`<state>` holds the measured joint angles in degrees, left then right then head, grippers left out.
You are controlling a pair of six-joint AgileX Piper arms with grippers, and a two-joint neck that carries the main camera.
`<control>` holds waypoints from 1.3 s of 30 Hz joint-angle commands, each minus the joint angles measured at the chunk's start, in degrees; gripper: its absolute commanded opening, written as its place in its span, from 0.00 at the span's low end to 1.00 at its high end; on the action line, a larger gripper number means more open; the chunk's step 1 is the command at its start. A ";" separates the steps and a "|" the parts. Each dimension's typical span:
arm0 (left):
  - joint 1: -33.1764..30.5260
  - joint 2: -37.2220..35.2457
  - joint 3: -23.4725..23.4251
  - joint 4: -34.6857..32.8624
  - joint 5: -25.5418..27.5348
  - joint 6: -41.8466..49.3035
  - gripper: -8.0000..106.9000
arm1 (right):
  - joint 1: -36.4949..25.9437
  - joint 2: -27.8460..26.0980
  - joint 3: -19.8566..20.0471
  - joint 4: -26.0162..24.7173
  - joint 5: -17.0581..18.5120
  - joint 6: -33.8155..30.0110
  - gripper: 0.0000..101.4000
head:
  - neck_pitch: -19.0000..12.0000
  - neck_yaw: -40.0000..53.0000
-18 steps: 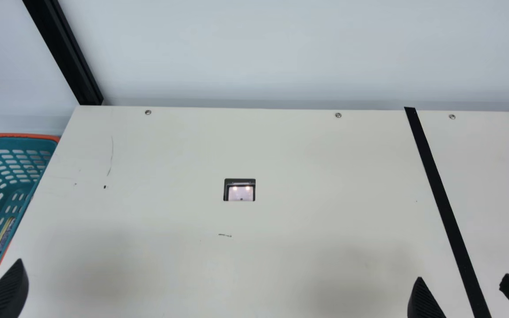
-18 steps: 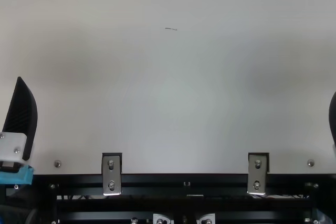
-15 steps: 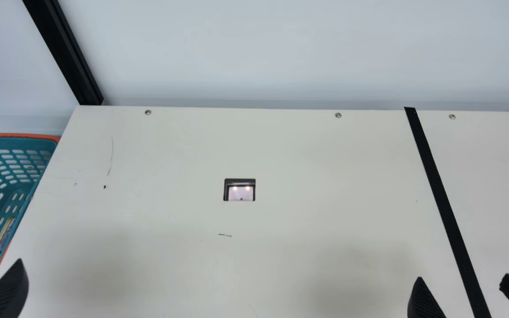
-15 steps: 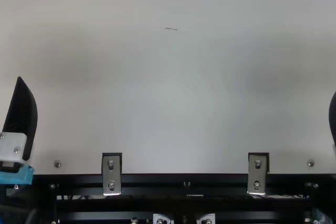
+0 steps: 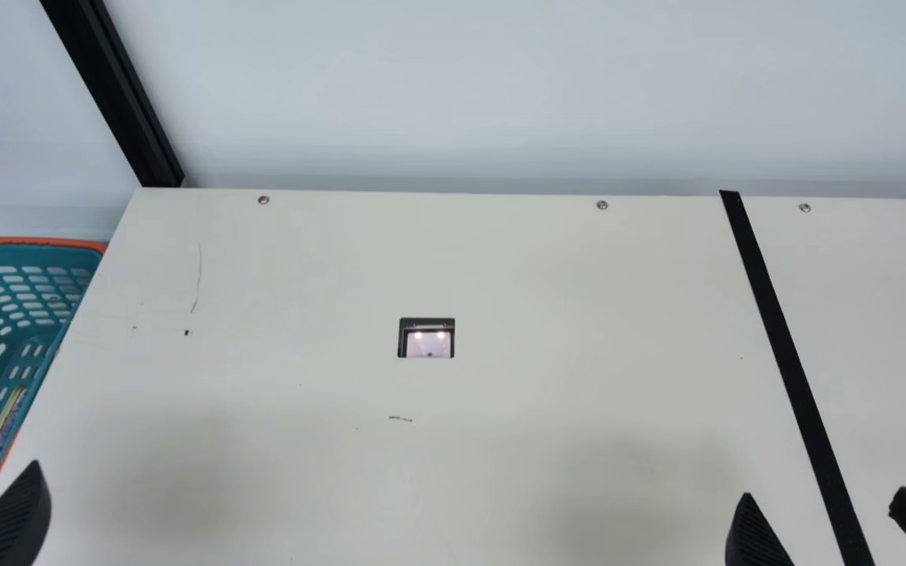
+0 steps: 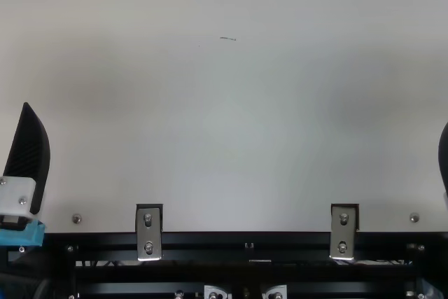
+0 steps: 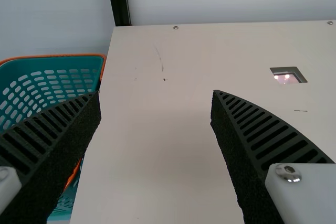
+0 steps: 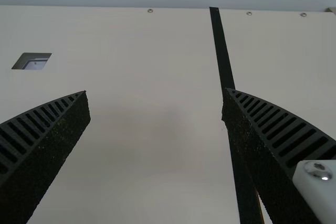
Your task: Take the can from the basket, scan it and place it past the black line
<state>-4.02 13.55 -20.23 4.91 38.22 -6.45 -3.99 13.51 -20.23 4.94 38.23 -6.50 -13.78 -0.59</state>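
The can (image 5: 5, 424), flat with a yellowish rim, leans inside the teal basket (image 5: 32, 253) at the main view's far left, against the side by the table. One finger of my left gripper (image 5: 9, 515) shows just right of the basket's near corner. In the left wrist view my left gripper (image 7: 156, 93) is open and holds nothing. My right gripper (image 5: 821, 497) stands near the front, its fingers either side of the black line (image 5: 777, 338). Seen from its wrist, my right gripper (image 8: 156, 92) is open with nothing between the fingers. The scanner window (image 5: 427, 343), lit, is set in the table.
The cream table (image 5: 288, 291) meets a pale back wall, with a black post (image 5: 123, 102) at its back left corner. Screws line the table's back edge. Metal brackets (image 6: 148, 232) sit along the front edge.
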 commanded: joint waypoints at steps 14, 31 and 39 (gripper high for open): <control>0.00 0.00 0.00 0.00 0.00 0.00 0.85 | 0.00 0.00 0.00 0.00 0.00 0.00 1.00 | -1.62 0.54; 0.00 0.00 0.00 0.00 0.00 0.00 0.85 | 0.00 0.00 0.00 0.15 0.00 0.00 1.00 | -1.62 0.54; 0.00 0.00 0.00 0.00 0.00 0.00 0.85 | 0.00 0.00 0.00 0.15 0.00 0.00 1.00 | -1.62 0.54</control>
<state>-4.02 13.55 -20.23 4.91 38.22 -6.45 -3.99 13.51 -20.23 5.09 38.23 -6.50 -13.78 -0.59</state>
